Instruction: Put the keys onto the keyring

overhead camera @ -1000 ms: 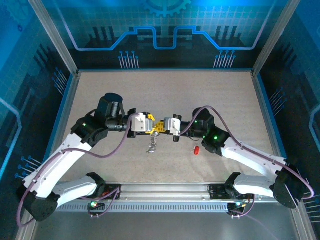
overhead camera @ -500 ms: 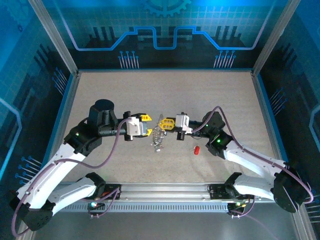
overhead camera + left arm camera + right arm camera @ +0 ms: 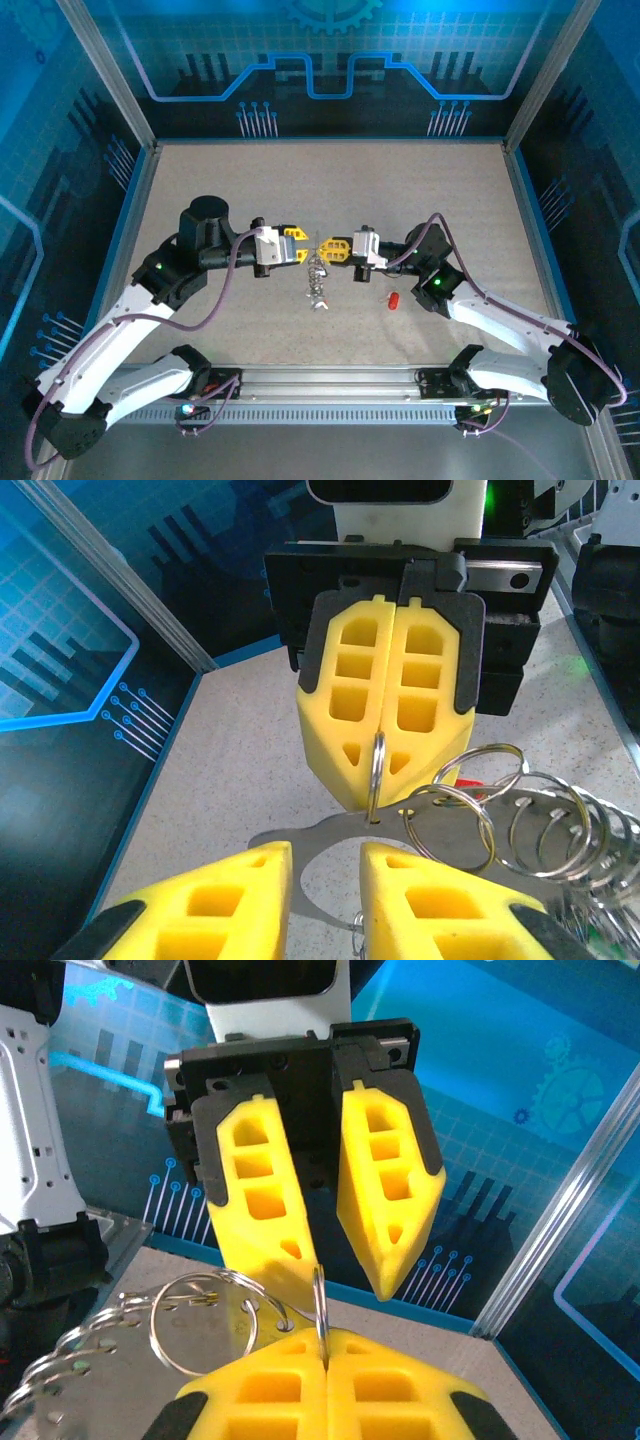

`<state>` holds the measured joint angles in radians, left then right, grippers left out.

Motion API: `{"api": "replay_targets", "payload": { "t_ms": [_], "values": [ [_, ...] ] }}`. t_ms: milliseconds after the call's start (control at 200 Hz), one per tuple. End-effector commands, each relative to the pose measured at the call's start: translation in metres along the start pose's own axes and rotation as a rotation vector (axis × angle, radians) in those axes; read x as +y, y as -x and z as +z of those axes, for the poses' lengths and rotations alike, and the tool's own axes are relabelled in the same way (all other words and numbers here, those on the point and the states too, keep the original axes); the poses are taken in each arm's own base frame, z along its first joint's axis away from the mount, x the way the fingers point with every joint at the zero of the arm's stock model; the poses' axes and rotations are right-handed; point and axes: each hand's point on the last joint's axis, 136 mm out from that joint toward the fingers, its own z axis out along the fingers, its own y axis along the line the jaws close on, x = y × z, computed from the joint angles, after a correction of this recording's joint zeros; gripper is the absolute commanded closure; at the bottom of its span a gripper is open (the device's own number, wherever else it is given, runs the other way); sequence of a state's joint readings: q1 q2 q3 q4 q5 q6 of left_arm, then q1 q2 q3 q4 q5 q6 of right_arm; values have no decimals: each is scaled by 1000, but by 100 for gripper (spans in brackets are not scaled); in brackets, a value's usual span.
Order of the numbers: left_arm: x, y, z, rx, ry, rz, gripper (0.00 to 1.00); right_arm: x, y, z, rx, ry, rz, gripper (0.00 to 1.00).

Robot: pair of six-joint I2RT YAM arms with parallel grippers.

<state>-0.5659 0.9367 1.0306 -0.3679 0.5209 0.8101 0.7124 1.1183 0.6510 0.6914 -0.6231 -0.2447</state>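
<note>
Although pressed tip to tip a second ago, now parted: see the left jaws pulled back to the left of the hanging cluster of rings, and the right jaws just to its right. Judge that as a handover finished.

Right jaws: shut tight on the keyring, a thin silvery ring standing edge-up in the pinch, with the rest of the cluster dangling below.

Left jaws: open and holding nothing, yet narrower than half a second ago and edged back in toward the ring, with a flat metal tab lying across the gap. Probably lining up a fresh pinch to steady or spread the ring.

Hard to tell from above whether any other key already hangs in the cluster; too small and tangled.

Unmoved throughout: the red key, lying on the tabletop near the right arm, well apart from the ring. Still to be fetched and threaded, so task far from closed.
</note>
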Motion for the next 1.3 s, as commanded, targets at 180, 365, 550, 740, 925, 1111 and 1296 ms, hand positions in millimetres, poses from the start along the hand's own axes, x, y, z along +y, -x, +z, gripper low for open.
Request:
{"api": "replay_targets", "payload": {
  "t_ms": [180,365,550,740,925,1111,1296],
  "values": [
    [-10,-3,1,1,-56,23,75,-1,18,1,-36,15,-72,100],
    [-15,2,3,-33,-93,12,75,0,19,3,-34,15,-74,100],
    [-19,3,5,-34,-129,7,77,0,18,4,-32,20,-72,100],
    [-21,4,6,-46,-145,8,76,3,18,6,-28,30,-76,100],
    [-20,10,6,-65,-152,13,80,4,16,7,-23,30,-76,100],
    [-20,13,5,-78,-154,12,80,4,12,6,-4,19,-87,100],
    [-22,10,7,-74,-166,-2,79,5,5,5,19,14,-101,100]
  ]
}}
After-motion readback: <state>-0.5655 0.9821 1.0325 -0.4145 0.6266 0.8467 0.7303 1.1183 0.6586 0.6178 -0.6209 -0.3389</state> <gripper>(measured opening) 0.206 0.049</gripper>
